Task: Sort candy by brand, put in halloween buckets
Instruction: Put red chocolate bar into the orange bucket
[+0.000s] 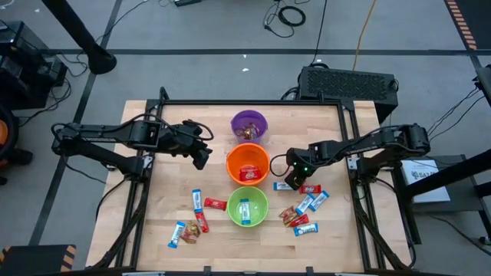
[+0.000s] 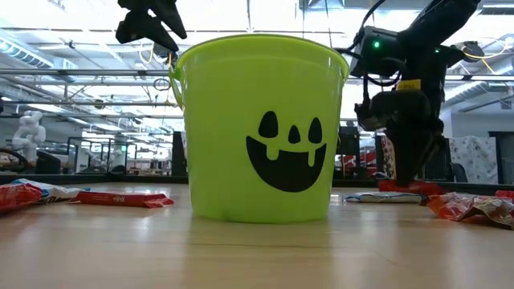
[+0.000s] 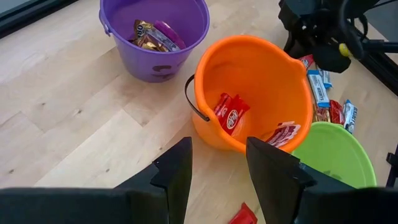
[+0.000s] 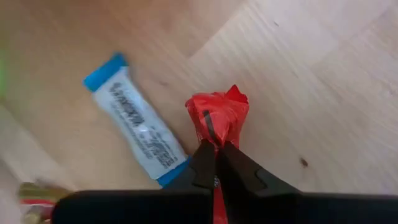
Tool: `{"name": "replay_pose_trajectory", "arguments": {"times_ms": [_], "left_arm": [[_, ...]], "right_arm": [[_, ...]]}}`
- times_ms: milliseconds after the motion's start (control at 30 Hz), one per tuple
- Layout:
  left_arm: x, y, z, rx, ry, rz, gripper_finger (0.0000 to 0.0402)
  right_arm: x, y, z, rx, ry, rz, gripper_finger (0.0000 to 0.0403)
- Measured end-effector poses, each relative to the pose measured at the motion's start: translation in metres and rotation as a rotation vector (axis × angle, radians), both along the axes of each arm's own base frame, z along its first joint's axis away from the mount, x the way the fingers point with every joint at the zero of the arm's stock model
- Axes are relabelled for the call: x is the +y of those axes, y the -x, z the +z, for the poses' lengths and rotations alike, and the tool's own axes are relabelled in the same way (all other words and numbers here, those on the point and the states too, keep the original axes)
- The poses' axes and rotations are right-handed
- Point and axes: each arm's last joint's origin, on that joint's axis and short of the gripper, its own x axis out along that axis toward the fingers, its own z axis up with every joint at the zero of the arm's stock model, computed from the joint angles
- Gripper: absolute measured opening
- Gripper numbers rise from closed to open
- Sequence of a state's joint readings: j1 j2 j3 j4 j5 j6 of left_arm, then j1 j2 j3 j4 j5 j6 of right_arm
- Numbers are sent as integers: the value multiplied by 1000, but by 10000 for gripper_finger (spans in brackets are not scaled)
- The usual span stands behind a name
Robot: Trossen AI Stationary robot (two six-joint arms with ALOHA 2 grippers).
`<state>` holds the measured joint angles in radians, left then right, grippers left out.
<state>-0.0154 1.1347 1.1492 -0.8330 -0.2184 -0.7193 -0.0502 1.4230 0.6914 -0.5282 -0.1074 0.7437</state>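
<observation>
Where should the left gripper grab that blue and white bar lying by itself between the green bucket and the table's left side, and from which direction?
Probably from straight above, fingers closing across the narrow width at mid-length. The blue-and-white bar lies flat on the table, so no side edge stands proud. A red bar lies beside it, towards the green bucket, so keep the left gripper, open now, off that side.

Two slim black robot arms are built from tubular links and chunky rounded joints. The left arm [image 1: 115, 138] ends in a black gripper [image 3: 217, 177] with two flat, wedge-shaped matte fingers [image 3: 176, 168]. Thin black cables loop loosely around its wrist. The right arm [image 1: 383, 142] carries a small glowing green light [image 1: 304, 170] near its wrist, with black cable curling beside it. Its gripper [image 4: 217, 163] has narrow dark fingers tapering to blunt tips.
</observation>
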Motion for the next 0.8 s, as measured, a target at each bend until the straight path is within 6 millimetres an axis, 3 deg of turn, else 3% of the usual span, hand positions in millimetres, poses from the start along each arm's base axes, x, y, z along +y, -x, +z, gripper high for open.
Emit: {"name": "replay_pose_trajectory", "arguments": {"times_ms": [267,400,800], "left_arm": [[0,2,-1,22,-1,-1,157],[0,2,-2,26,-1,-1,157],[0,2,-1,22,-3,2,157]], "right_arm": [[1,5,21,-107,-43,3,2],[3,6,42,-225,-90,33,3],[9,9,132,-932,-287,193,4]]}}
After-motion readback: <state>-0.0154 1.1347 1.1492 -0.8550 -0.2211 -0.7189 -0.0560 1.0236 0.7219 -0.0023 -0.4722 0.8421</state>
